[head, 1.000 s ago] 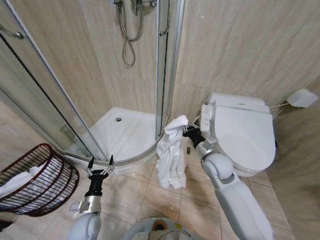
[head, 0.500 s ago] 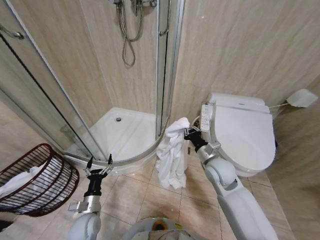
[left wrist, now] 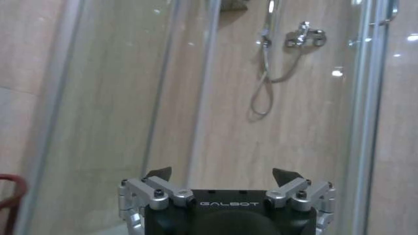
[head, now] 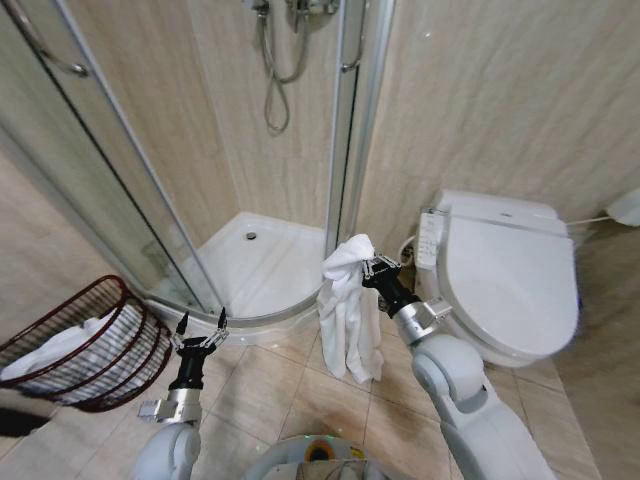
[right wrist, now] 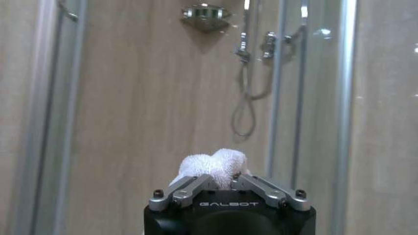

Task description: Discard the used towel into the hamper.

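Observation:
A white towel (head: 349, 315) hangs in the air between the shower tray and the toilet, held at its top by my right gripper (head: 370, 266). In the right wrist view the fingers close around a bunched tuft of the towel (right wrist: 214, 166). The hamper (head: 85, 345), a reddish-brown wire basket, stands on the floor at the far left with white cloth inside it. My left gripper (head: 201, 325) points upward at the lower left, open and holding nothing, beside the hamper. Its spread fingertips (left wrist: 160, 173) show in the left wrist view.
A curved glass shower enclosure (head: 150, 210) with a white tray (head: 255, 265) fills the middle and left. A white toilet (head: 510, 275) with a side control panel stands at the right. Tan tiled floor (head: 300, 385) lies between the hamper and the towel.
The whole head view has shifted, so the camera moved. The towel stays in my right gripper's grip and sits a little higher and nearer. The left gripper is unchanged.

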